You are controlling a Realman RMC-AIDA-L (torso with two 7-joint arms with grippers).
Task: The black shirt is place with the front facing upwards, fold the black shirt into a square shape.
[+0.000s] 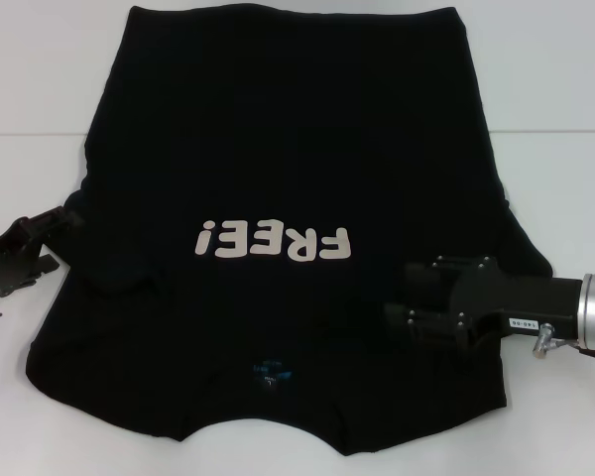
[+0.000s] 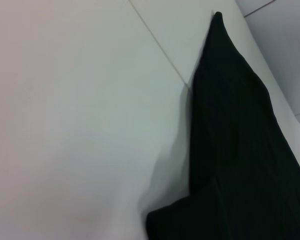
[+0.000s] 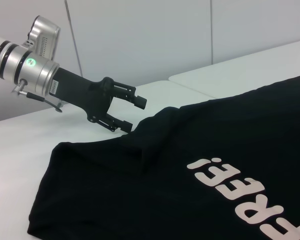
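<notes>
At shirt's left edge | left tool [image 3: 132,114] apart, touching black shirt [image 1: 288,149] | right tool [image 1: 402,296]: partly apart, holding nothing

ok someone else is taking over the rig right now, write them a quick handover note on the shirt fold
Left hand: open, at the black shirt's left edge near the sleeve, holding nothing.
Right hand: over the shirt's right side below the FREE! lettering; it's part open and grips no cloth.
Shirt: flat on the white table, front up, collar and blue neck label toward the robot, hem at the far side.
Done: both sleeves look tucked in over the body, the left one bunched.
Left: tidy the sides, then fold the length into a square.
</notes>
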